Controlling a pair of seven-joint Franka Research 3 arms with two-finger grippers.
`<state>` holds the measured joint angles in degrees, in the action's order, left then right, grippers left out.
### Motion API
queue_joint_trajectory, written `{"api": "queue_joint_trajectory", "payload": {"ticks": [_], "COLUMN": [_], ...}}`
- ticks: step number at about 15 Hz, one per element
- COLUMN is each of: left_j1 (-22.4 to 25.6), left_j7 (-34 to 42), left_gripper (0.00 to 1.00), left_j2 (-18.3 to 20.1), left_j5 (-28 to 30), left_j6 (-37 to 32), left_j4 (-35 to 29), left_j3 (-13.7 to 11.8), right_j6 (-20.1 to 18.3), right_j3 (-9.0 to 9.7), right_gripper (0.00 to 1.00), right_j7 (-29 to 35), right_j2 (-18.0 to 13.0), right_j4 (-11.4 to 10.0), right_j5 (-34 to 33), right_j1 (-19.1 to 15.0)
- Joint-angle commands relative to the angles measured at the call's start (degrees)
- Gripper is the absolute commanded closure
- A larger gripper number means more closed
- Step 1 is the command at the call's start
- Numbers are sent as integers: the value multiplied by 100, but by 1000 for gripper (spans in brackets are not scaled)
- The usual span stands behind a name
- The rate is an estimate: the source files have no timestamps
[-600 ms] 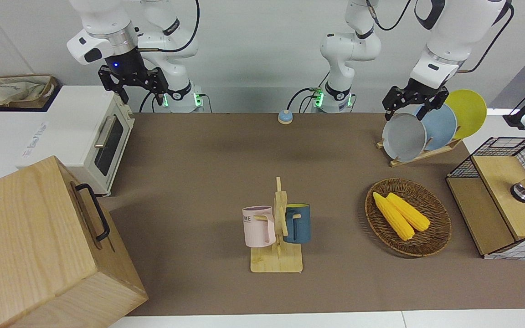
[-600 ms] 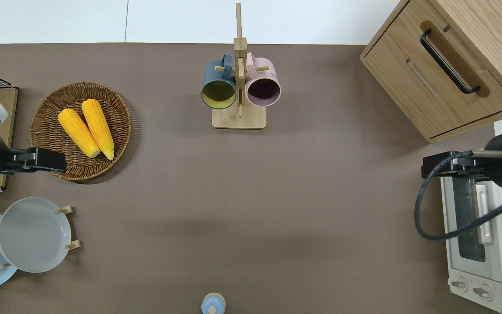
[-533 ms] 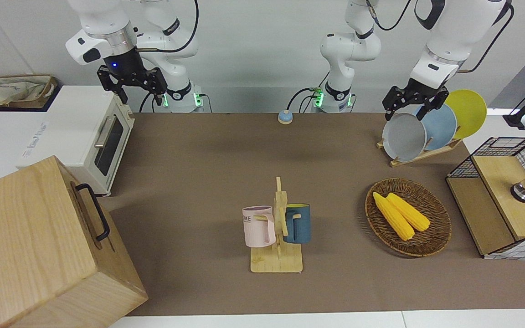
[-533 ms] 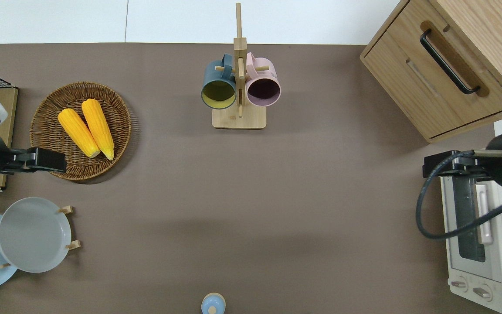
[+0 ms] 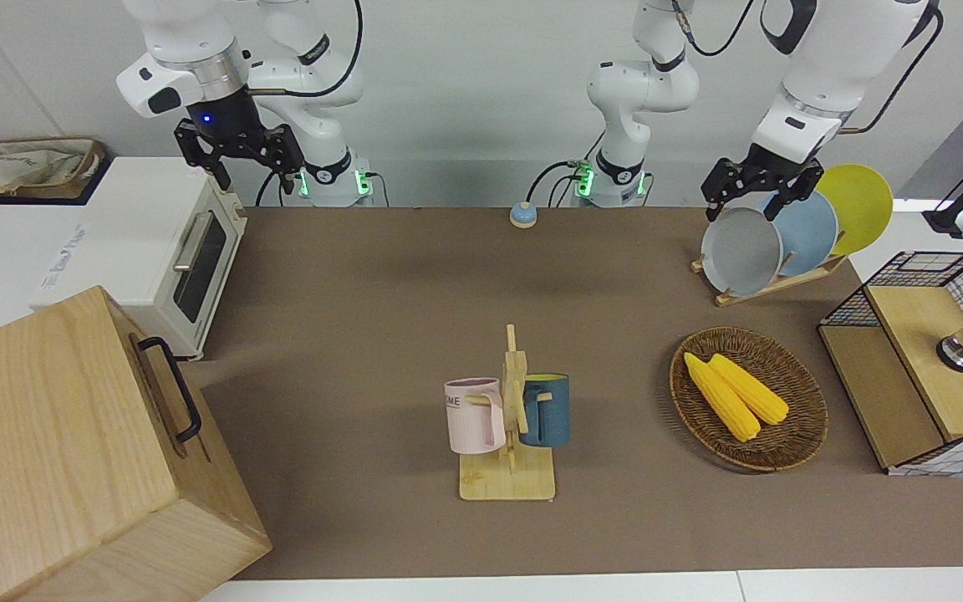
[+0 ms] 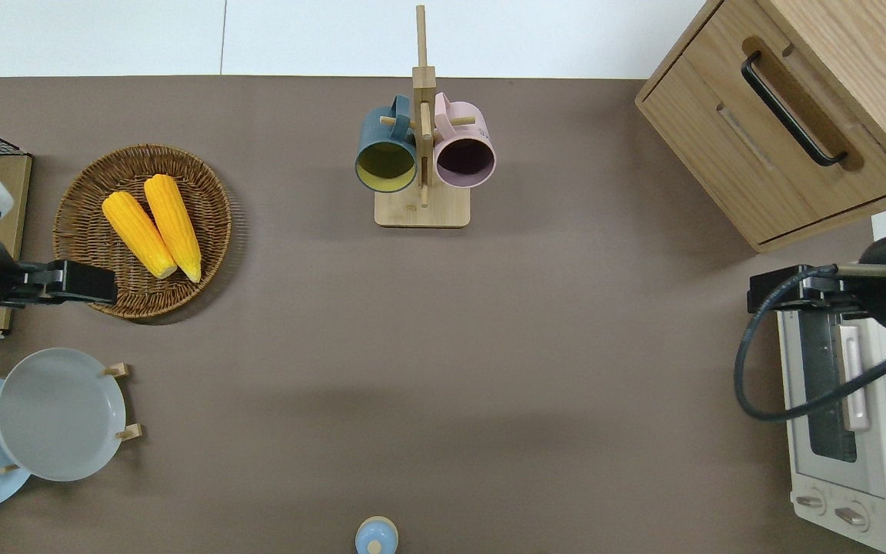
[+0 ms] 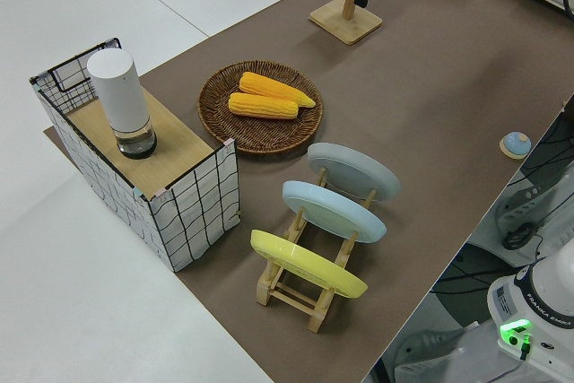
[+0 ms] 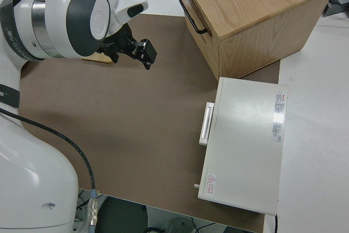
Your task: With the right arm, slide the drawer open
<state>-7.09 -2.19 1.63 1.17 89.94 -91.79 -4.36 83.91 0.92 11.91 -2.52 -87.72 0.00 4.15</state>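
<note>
Light-wood drawer (image 6: pixel 777 142) – black bar handle (image 6: pixel 792 108), shut, right gripper (image 5: pixel 233 159) fingers apart, left arm parked

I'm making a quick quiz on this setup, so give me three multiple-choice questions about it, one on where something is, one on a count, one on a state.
1. Where is the corn?
A. in the wicker basket
B. on the toaster oven
C. in the blue mug

2. How many plates stand in the plate rack?
A. one
B. three
C. five

3. How is the drawer?
A. pulled fully out
B. removed from the box
C. shut, handle free

Key:
1 A: both cobs lie in the basket.
2 B: grey, blue and yellow plates.
3 C: its front sits flush with the box, and the right gripper, jaws open, is high over the mat beside the toaster oven.
</note>
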Motion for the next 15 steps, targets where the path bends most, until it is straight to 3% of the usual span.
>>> {"api": "queue_joint_trajectory", "payload": {"ticks": [1,6,9,15], "left_j1": [-21,-21,-21,-21], "left_j7": [8,8,8,8], "left_gripper": [2,2,2,5], "left_j2": [48,48,48,48], "left_j5": [-73,-73,-73,-73], "left_j6": [-82,-82,-82,-82], "left_j4": [12,12,12,12], "left_j3": [-21,-12,-21,-21], "right_j6": [47,55,134,143], "right_j3": [-4,83,250,829], "right_gripper": [17,17,19,19], "right_j7": [40,66,75,101], "right_j2": [41,50,85,261], "right_j4": [71,45,-8,-8], "right_j5": [-176,-394,-667,-1624], "right_j1": [7,25,77,104]}}
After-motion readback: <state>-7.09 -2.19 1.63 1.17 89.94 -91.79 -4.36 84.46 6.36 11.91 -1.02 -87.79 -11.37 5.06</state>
